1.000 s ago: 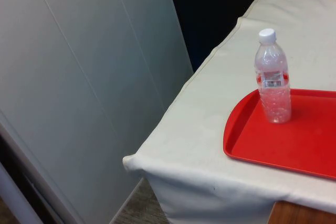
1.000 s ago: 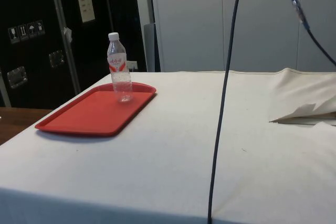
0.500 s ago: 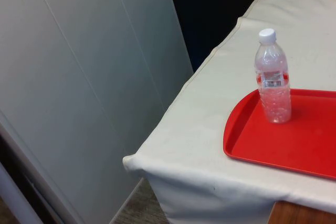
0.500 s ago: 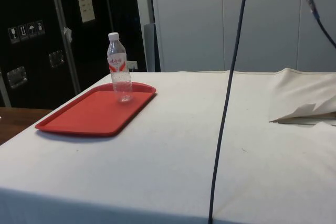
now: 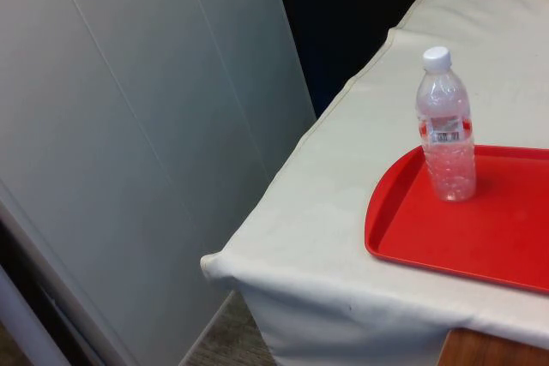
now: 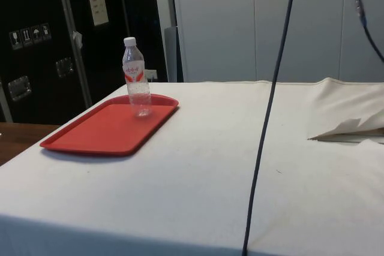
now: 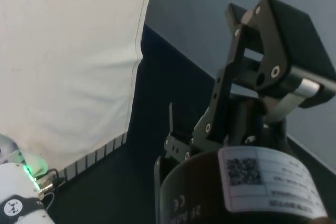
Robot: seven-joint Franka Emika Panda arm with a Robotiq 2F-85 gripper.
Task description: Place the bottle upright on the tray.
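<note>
The bottle (image 5: 446, 126) stands upright at the tray's (image 5: 480, 237) ten o'clock corner, so the task looks done; the end effector (image 7: 262, 72) is parted.

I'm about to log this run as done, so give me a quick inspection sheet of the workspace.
Surface: white cloth over the table, rumpled into a fold at one edge.
Job's things: clear bottle with white cap stands upright on the red tray, near its corner.
Clutter: nothing seen.
Pincer: the pincer is off the table, beyond the cloth's edge, holding nothing.
Cables: dark cable hangs across the side view.
Surroundings: pale wall panels, dark cabinets.
</note>
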